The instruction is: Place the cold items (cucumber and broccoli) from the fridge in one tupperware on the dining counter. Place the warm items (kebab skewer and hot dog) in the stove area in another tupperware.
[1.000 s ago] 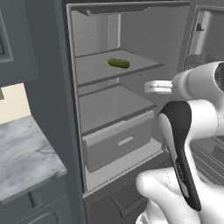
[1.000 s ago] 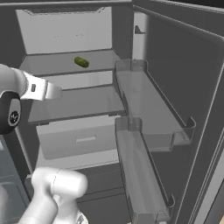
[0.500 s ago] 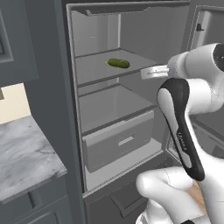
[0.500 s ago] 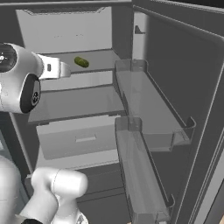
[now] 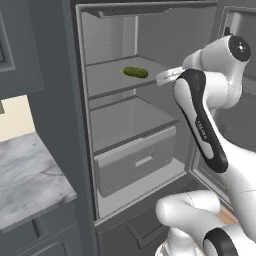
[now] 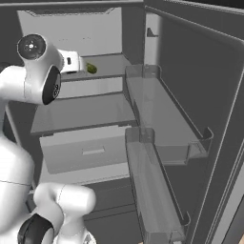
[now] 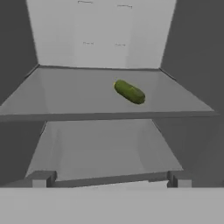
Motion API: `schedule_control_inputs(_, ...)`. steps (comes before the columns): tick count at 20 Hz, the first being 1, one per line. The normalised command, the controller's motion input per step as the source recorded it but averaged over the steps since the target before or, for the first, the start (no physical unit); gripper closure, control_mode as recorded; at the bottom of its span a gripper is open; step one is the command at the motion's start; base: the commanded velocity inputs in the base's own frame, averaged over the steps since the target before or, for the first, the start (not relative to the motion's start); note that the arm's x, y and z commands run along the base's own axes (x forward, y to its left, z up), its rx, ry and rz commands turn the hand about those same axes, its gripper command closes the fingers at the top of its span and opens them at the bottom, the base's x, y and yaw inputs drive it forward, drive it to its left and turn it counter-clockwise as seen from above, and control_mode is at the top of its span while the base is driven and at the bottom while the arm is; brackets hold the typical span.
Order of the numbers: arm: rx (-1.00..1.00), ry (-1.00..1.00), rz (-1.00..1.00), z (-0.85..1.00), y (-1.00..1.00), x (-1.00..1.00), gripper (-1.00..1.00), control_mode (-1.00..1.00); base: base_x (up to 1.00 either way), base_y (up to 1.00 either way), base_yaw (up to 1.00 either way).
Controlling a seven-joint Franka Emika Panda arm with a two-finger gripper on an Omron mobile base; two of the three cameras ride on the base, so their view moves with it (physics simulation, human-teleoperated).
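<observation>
An open fridge (image 5: pixel 107 35) shows glass shelves (image 5: pixel 127 117), a closed drawer (image 5: pixel 135 162) below and clear door bins (image 6: pixel 164 119), beside a marble countertop (image 5: pixel 27 177).

Glass fridge shelf (image 7: pixel 61 98) with one cucumber (image 7: pixel 129 92) lying on it

One cucumber (image 5: pixel 135 72) lies in the fridge. One drawer (image 5: pixel 136 161) sits below. Two door bins (image 6: pixel 162 119) (both clear plastic).
</observation>
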Motion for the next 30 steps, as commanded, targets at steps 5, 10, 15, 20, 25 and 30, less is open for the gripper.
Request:
schedule_control_inputs(5,0.0,0.29,0.0,-0.02,0.0,0.44,-1.0,-1.0,0.0,0.0,0.0)
schedule_control_inputs(10,-0.01,0.04,0.0,-0.09,0.0,0.38,-1.0,-1.0,0.0,0.0,0.0)
schedule_control_inputs(15,-0.13,-0.23,0.0,-0.33,0.0,0.17,-1.0,-1.0,0.0,0.0,0.0)
schedule_control_inputs(20,-0.01,0.02,0.0,-0.03,0.01,0.49,-1.0,-1.0,0.0,0.0,0.0)
schedule_control_inputs(25,0.0,0.12,0.01,0.0,0.03,0.63,-1.0,-1.0,0.0,0.0,0.0)
schedule_control_inputs(30,0.0,0.03,0.0,0.0,0.04,0.57,-1.0,-1.0,0.0,0.0,0.0)
